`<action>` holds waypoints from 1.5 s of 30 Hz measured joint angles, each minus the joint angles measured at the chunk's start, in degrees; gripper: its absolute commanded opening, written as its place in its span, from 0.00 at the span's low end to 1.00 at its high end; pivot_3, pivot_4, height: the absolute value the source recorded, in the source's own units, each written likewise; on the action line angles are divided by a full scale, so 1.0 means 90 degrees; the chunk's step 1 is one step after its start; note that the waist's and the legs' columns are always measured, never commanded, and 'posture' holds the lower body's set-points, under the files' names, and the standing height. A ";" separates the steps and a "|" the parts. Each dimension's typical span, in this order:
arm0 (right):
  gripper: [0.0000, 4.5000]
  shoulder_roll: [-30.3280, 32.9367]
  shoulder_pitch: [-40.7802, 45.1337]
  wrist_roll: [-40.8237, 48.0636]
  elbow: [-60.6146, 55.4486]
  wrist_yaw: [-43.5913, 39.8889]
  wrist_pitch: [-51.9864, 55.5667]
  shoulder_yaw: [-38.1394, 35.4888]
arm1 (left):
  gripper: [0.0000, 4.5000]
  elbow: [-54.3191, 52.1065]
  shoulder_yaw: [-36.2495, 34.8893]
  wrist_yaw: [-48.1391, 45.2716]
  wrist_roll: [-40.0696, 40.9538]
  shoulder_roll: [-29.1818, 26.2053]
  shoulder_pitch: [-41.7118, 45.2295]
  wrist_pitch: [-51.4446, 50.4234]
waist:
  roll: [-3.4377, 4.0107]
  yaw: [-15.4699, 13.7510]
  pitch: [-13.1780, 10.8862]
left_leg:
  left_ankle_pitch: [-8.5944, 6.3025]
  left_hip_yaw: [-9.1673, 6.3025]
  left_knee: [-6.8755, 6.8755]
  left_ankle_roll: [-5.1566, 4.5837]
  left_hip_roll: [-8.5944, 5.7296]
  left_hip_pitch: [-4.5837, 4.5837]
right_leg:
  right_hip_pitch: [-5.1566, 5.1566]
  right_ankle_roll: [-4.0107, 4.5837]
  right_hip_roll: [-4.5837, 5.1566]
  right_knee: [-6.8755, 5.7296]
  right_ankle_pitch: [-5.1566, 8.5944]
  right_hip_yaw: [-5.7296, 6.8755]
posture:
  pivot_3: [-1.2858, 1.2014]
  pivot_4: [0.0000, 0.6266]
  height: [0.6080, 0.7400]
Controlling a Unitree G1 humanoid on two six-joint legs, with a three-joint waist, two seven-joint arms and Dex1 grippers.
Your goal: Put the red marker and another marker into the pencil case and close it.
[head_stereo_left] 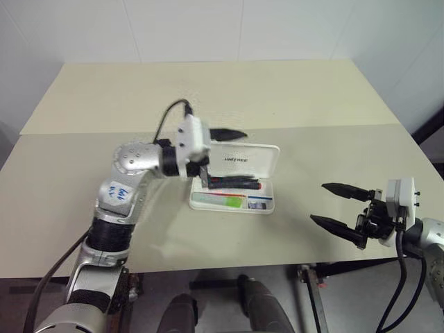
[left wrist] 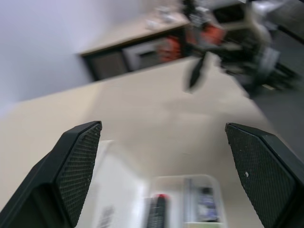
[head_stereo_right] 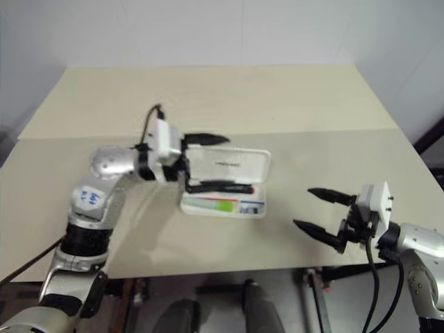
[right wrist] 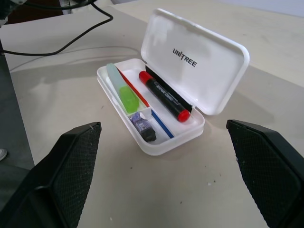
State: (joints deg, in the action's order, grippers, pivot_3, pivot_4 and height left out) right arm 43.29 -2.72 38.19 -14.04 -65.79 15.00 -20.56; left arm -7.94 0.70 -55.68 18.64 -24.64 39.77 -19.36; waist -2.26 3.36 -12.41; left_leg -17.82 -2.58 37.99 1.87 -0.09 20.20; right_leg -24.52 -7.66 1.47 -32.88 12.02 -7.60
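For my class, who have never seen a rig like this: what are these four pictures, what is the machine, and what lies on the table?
The machine is a humanoid robot with two arms, each ending in two black fingers. Two pictures come from cameras in its head, looking down over a cream table. The other two come from a camera on each wrist, looking out between that arm's own fingers.

On the table lies a white pencil case, its lid standing open. Inside are the red marker, a light green marker and a small dark item in a side compartment.

The left gripper hangs above the case, jaws open, holding nothing. The right gripper waits off to the side, also open with nothing in it. The case is not yet closed.
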 measured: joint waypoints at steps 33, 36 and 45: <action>1.00 -0.0366 0.0873 -0.0141 0.0322 -0.0026 -0.0162 0.0523 | 0.02 0.7124 -0.1166 -0.0592 0.0109 -0.1297 0.2445 -0.0738 | 0.0002 -0.0012 0.0000 | -0.0007 -0.0010 0.0007 -0.0005 -0.0002 0.0001 | -0.0024 -0.0024 0.0005 -0.0007 -0.0021 0.0018 | 0.52 0.24 1.00; 1.00 -0.0366 0.0931 -0.0143 0.0321 -0.0021 -0.0162 0.0524 | 0.02 0.7928 -0.1102 -0.0761 -0.0028 -0.1112 0.2803 -0.0933 | 0.0001 -0.0017 0.0000 | -0.0011 -0.0011 0.0007 -0.0006 -0.0002 0.0002 | -0.0025 -0.0027 0.0005 -0.0010 -0.0023 0.0019 | 0.52 0.24 1.00; 1.00 -0.0366 0.0954 -0.0147 0.0204 0.0084 -0.0145 0.0578 | 0.02 0.8974 -0.1152 -0.0993 -0.0219 -0.0450 0.3313 -0.1202 | 0.0001 -0.0016 0.0000 | -0.0014 -0.0012 0.0006 -0.0005 -0.0002 0.0007 | -0.0030 -0.0030 0.0005 -0.0014 -0.0025 0.0018 | 0.52 0.24 1.00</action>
State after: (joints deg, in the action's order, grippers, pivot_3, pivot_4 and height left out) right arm 40.00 5.87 36.86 -12.21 -65.03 13.70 -15.36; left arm 72.83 -9.67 -64.61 16.67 -28.69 69.58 -30.18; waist -2.25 3.22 -12.41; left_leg -17.95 -2.69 38.04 1.83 -0.11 20.26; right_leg -24.79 -7.93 1.52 -33.00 11.79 -7.43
